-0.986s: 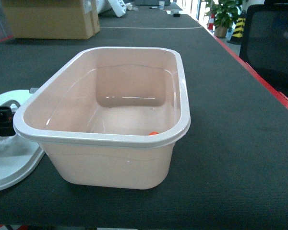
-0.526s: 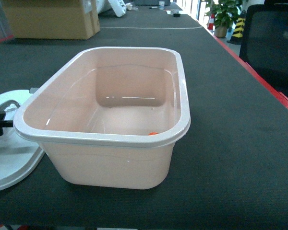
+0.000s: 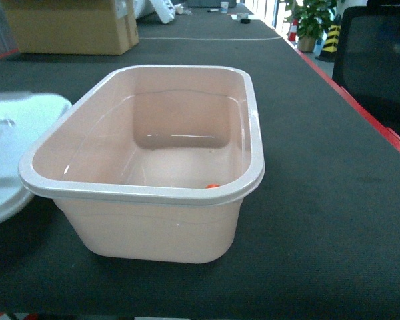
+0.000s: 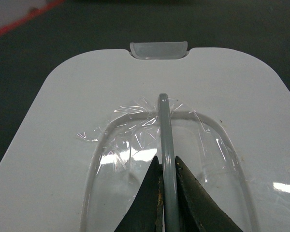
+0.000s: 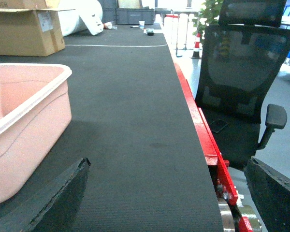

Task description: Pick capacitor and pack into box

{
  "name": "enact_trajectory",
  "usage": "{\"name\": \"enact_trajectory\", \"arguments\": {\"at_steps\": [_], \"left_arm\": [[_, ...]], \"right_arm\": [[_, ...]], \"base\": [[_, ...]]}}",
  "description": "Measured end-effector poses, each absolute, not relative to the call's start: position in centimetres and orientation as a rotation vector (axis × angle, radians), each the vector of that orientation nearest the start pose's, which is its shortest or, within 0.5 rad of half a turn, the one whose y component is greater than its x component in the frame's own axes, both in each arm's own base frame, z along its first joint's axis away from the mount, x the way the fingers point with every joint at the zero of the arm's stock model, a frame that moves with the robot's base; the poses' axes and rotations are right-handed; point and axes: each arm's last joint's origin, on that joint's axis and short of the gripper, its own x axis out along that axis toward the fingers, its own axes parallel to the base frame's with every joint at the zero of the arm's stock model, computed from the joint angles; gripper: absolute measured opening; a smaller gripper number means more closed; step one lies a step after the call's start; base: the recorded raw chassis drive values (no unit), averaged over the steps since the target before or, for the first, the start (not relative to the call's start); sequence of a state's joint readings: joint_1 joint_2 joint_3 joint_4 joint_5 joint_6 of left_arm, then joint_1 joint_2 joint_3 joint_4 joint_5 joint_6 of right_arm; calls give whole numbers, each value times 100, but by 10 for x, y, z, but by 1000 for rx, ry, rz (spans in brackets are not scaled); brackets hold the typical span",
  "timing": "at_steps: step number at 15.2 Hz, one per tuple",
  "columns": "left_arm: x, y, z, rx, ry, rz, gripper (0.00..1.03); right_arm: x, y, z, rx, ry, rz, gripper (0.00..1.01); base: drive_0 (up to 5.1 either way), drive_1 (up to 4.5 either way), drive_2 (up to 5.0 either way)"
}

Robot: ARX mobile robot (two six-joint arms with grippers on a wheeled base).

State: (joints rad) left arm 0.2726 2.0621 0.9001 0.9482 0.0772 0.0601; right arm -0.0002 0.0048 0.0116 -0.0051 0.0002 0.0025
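Observation:
The pale pink box [image 3: 153, 220] stands open in the middle of the dark table, and its near corner shows in the right wrist view [image 5: 19, 130]. A small orange capacitor [image 3: 213, 186] peeks over the near rim, on the box's floor. The white lid [image 3: 17, 143] hangs tilted to the left of the box. My left gripper [image 4: 166, 162] is shut on the lid's grey arched handle [image 4: 164, 125], with the latch [image 4: 158, 49] at the lid's [image 4: 72, 106] far edge. My right gripper [image 5: 166, 164] stands open over bare table to the right of the box, holding nothing.
A brown cardboard carton [image 3: 73, 27] sits at the back left. The table's red edge [image 5: 198, 121] runs along the right, with a black office chair [image 5: 241, 72] just beyond it. A potted plant [image 3: 310, 20] stands far behind.
The lid, which lay flat on the table left of the box, has risen and tilted, held by its handle. The box and the capacitor have not moved.

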Motion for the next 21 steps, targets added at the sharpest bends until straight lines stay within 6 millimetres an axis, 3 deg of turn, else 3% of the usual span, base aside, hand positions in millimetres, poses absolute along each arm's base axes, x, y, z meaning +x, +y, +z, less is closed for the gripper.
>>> {"name": "enact_trajectory", "arguments": {"at_steps": [2, 3, 4, 7, 12, 14, 16, 21], "left_arm": [[370, 108, 174, 32, 94, 249, 2], [365, 101, 197, 27, 40, 244, 2], [358, 85, 215, 26, 4, 225, 2], [340, 6, 245, -1, -20, 82, 2], [343, -102, 232, -55, 74, -61, 2], [344, -134, 224, -46, 109, -107, 2], [346, -153, 222, -33, 138, -132, 2], [350, -168, 209, -6, 237, -126, 2]], "right_arm": [[97, 0, 167, 2, -2, 0, 98], [97, 0, 167, 2, -2, 0, 98], [97, 0, 167, 2, -2, 0, 98], [97, 0, 167, 2, -1, 0, 98], [97, 0, 167, 2, -2, 0, 98], [97, 0, 167, 2, -2, 0, 98], [97, 0, 167, 2, -2, 0, 98], [97, 0, 167, 2, -2, 0, 98]], "base": [[0, 0, 0], [0, 0, 0], [0, 0, 0], [0, 0, 0], [0, 0, 0], [0, 0, 0], [0, 0, 0], [0, 0, 0]]}}
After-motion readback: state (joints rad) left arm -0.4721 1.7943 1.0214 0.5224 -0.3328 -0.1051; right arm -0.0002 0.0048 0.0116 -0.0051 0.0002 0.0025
